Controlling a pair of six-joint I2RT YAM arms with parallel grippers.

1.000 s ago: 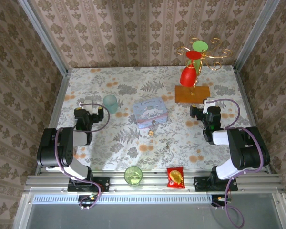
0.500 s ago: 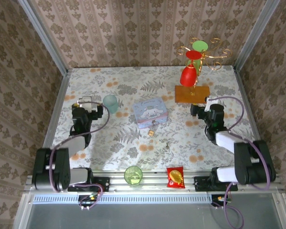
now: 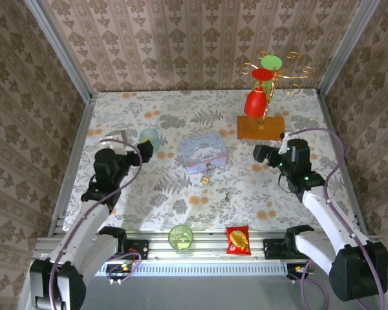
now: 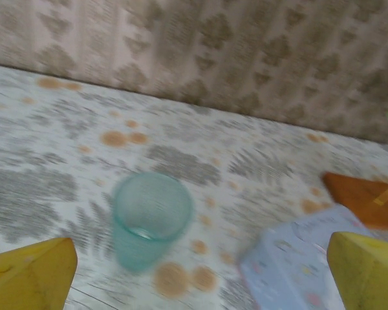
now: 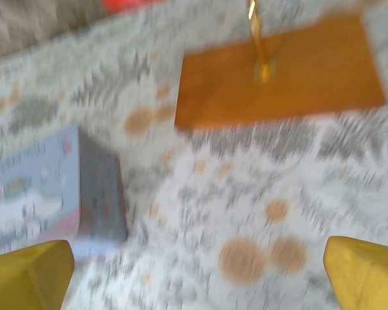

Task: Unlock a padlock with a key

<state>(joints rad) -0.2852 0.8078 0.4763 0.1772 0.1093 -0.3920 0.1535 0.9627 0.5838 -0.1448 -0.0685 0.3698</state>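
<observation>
The small brass padlock (image 3: 206, 177) lies on the floral cloth just in front of the pale blue tin (image 3: 204, 152). The thin grey key (image 3: 227, 196) lies a little to its right and nearer, faint against the pattern. My left gripper (image 3: 144, 150) is raised at the left, beside the teal cup (image 3: 149, 137), with its yellow fingertips (image 4: 29, 274) wide apart and nothing between them. My right gripper (image 3: 259, 154) is raised at the right, in front of the orange base, open as well, with yellow fingertips (image 5: 365, 271) far apart over bare cloth. Both wrist views are blurred.
A gold stand with a red cone on an orange base (image 3: 261, 125) stands at the back right. A green cup (image 3: 180, 236) and a red-and-gold snack packet (image 3: 237, 239) sit at the near edge. The teal cup (image 4: 149, 218) and tin (image 4: 297, 261) lie ahead of the left gripper.
Both arms have unfolded from their rest poses and risen forward. The left gripper swung right toward the teal cup; the right gripper swung left toward the middle. Padlock and key have not moved.
</observation>
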